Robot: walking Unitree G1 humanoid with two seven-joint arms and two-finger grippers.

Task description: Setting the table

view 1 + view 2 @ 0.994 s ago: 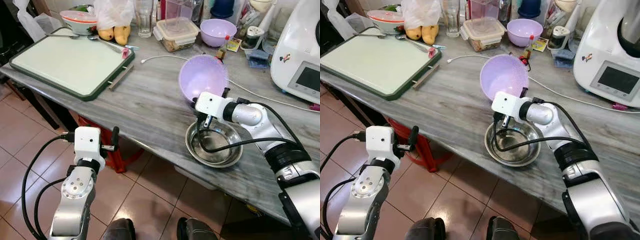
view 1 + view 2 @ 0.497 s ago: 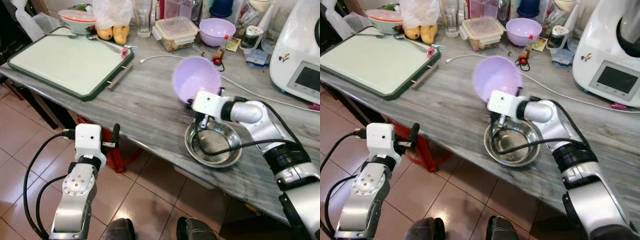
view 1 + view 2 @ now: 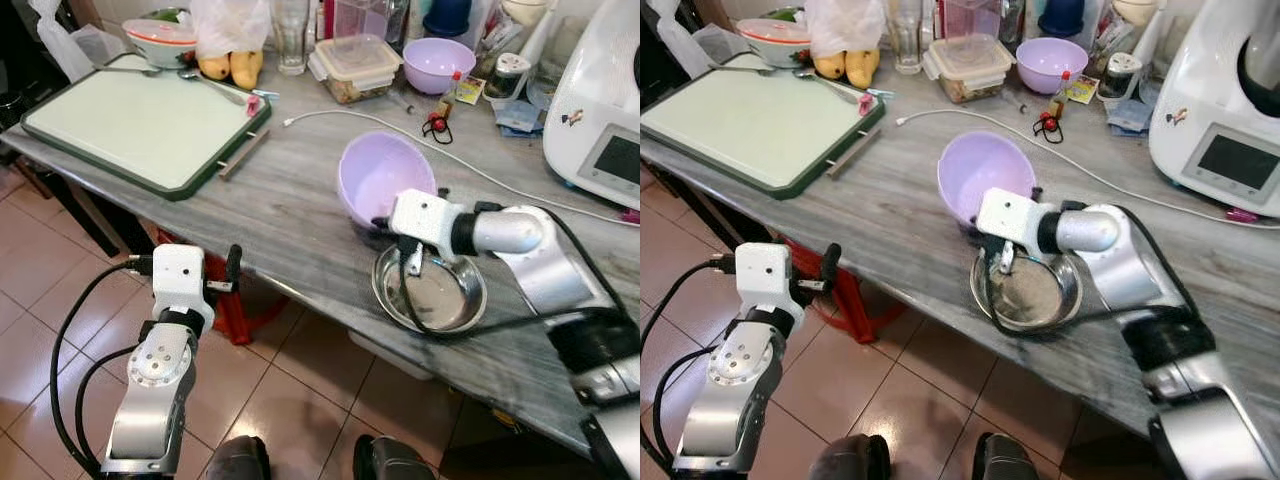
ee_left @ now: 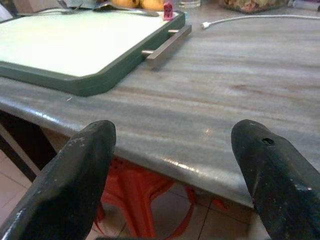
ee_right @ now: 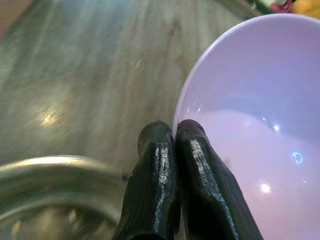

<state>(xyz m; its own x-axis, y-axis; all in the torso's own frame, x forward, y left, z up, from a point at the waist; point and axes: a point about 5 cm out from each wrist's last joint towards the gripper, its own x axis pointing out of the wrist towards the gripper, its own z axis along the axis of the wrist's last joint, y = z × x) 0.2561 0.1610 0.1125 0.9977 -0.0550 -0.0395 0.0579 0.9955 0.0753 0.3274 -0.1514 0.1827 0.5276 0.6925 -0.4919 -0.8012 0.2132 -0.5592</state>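
Right gripper (image 5: 172,145), pinched narrowly on the lilac bowl (image 3: 385,180) rim at frame centre, risks the bowl slipping onto the steel bowl (image 3: 430,292) below.

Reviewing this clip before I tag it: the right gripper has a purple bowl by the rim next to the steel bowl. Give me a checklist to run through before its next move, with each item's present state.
1. Right gripper pinches the rim of the purple bowl: ok.
2. Bowl level: not ok, it is tilted.
3. Bowl clear of the steel bowl: cannot tell, they look very close.
4. White cable out of the bowl's way: ok, it lies farther back on the counter.
5. Left gripper idle: ok, open, low at the counter's front edge.
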